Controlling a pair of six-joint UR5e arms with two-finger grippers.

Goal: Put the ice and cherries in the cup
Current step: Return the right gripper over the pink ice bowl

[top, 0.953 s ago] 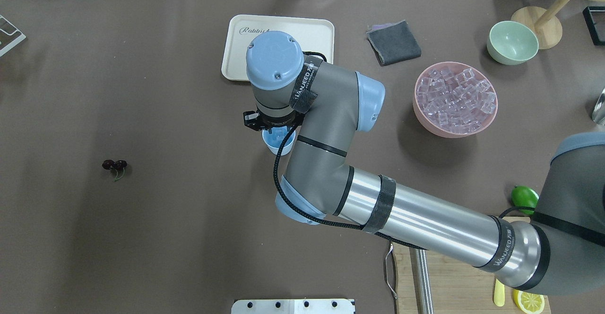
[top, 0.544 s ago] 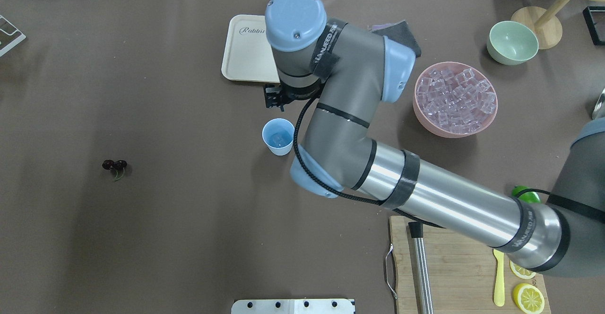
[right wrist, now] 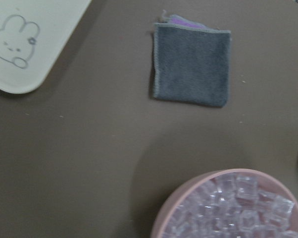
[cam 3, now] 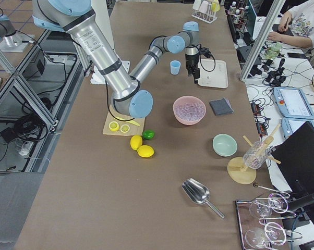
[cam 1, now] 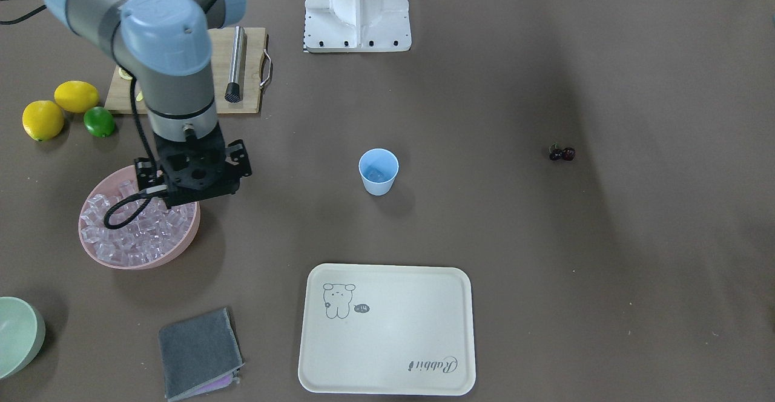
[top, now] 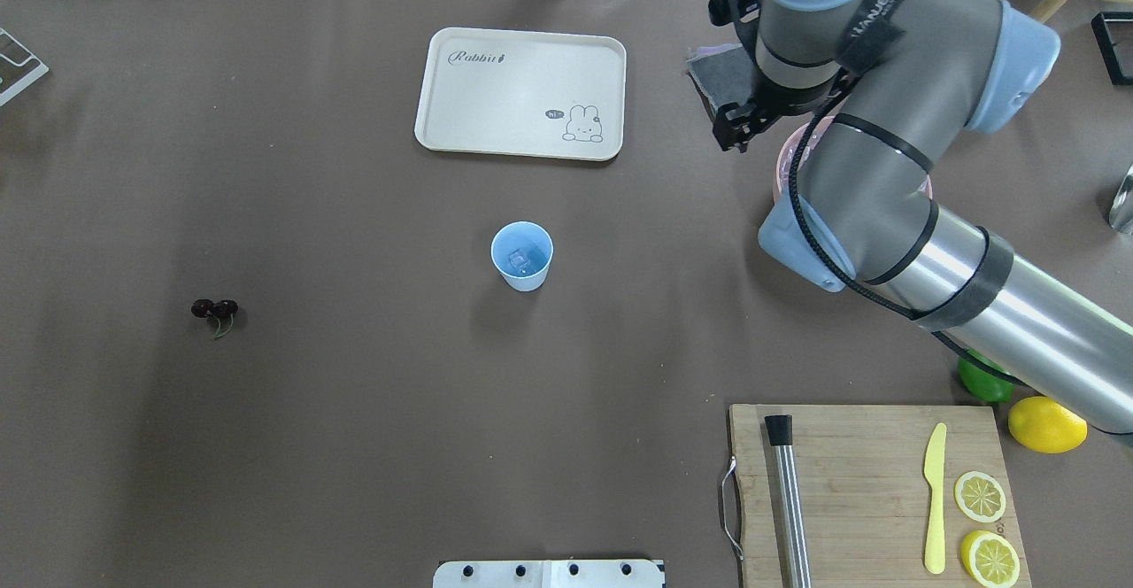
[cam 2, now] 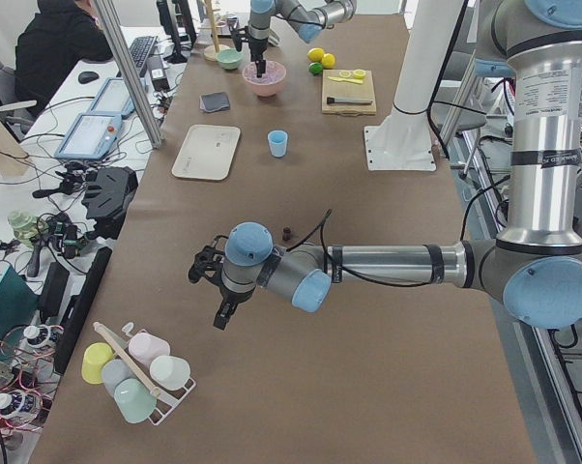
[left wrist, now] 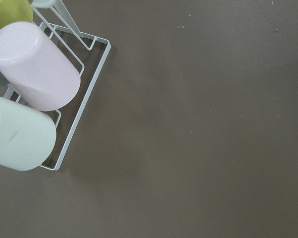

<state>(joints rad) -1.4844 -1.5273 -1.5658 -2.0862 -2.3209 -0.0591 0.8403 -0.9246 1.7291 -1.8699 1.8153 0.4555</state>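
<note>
The light-blue cup (top: 522, 256) stands upright mid-table with one ice cube (top: 520, 259) inside. Much more ice (cam 1: 130, 235) fills the pink bowl (cam 1: 145, 264), which also shows in the right wrist view with its ice (right wrist: 233, 208). My right gripper (cam 1: 187, 178) hangs over that bowl's near rim, its fingers hidden under its black body. The cherries (top: 214, 309) lie alone on the table far to the cup's left. My left gripper (cam 2: 220, 317) hovers low beside a rack of cups, far from all of these; whether it is open or shut I cannot tell.
A cream tray (top: 522, 92) lies beyond the cup and a grey cloth (right wrist: 191, 64) beside the pink bowl. A pale green bowl (cam 1: 15, 335), lemons, a lime and a cutting board (top: 867, 491) crowd the right side. The cup rack (left wrist: 65, 124) sits under my left wrist.
My right arm has swung from above the cup to the right and back, ending over the pink bowl. The cup now stands uncovered with an ice cube in it.
</note>
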